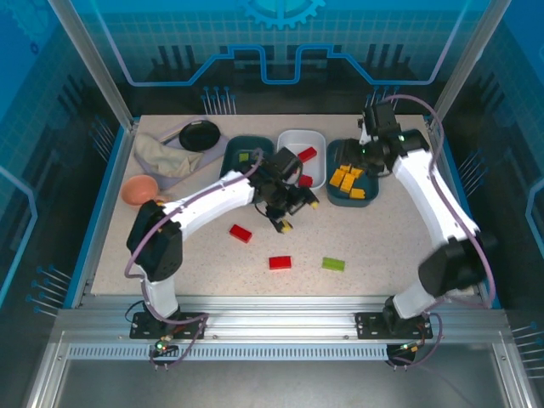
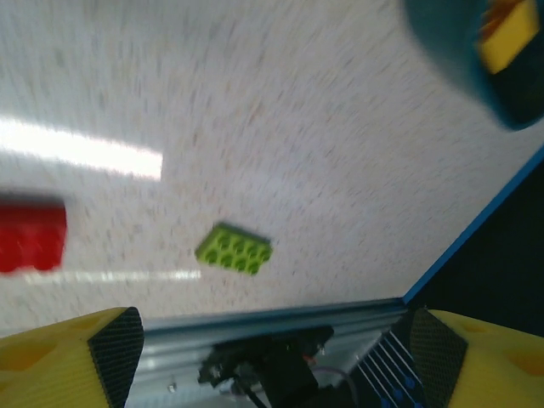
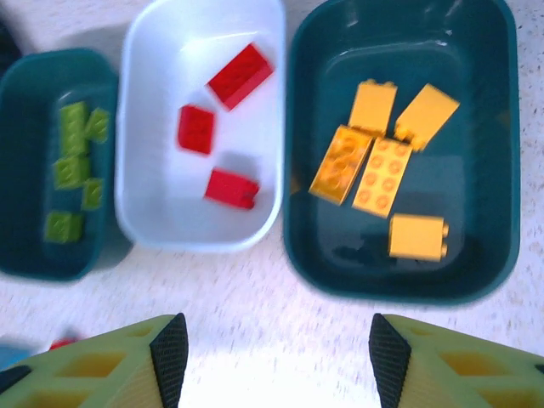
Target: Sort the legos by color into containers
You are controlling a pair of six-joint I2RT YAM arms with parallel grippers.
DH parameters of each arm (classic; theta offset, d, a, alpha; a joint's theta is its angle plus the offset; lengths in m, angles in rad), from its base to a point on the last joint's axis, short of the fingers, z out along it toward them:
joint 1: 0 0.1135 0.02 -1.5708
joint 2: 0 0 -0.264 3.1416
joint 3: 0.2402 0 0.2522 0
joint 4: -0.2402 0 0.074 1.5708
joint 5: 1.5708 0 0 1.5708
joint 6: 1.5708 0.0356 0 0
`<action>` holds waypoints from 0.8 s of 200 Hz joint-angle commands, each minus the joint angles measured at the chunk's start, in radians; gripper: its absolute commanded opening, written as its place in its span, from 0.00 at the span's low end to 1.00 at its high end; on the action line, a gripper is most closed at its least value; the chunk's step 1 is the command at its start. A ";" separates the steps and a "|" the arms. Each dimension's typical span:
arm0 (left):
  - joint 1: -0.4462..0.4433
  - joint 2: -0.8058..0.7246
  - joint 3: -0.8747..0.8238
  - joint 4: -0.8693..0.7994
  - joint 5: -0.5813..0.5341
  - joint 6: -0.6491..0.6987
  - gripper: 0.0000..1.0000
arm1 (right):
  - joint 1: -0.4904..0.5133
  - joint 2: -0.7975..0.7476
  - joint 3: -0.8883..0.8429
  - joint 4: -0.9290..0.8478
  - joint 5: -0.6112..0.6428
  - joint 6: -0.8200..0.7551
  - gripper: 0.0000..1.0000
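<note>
We see the left gripper [image 2: 276, 344] spread wide, empty, a green lego [image 2: 234, 249] at eleven o'clock; right gripper [image 3: 278, 355] spread, empty.

Legos [image 3: 381, 177] in containers [image 3: 201, 243], more on table [image 1: 382, 246]

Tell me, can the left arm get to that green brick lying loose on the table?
Probably yes. The green brick lies alone on bare tabletop, with nothing on or against it, and the left tool hangs open and empty not far off, so the way down looks free.
</note>
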 commanded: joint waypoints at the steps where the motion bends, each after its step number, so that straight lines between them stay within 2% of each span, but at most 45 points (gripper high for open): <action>1: -0.077 0.030 -0.040 0.010 0.095 -0.352 0.86 | 0.061 -0.155 -0.146 -0.033 0.051 0.022 0.62; 35: -0.179 0.081 -0.046 0.056 0.040 -0.590 0.83 | 0.162 -0.400 -0.297 -0.086 0.080 0.074 0.62; 68: -0.238 0.151 -0.042 0.135 -0.003 -0.740 0.83 | 0.171 -0.547 -0.348 -0.149 0.084 0.087 0.63; 107: -0.275 0.233 -0.025 0.235 -0.086 -0.862 0.83 | 0.172 -0.615 -0.353 -0.174 0.062 0.065 0.63; 124: -0.280 0.282 0.027 0.239 -0.109 -0.869 0.81 | 0.172 -0.625 -0.357 -0.176 0.050 0.057 0.63; 160: -0.291 0.348 0.070 0.235 -0.145 -0.911 0.68 | 0.171 -0.640 -0.379 -0.174 0.016 0.053 0.64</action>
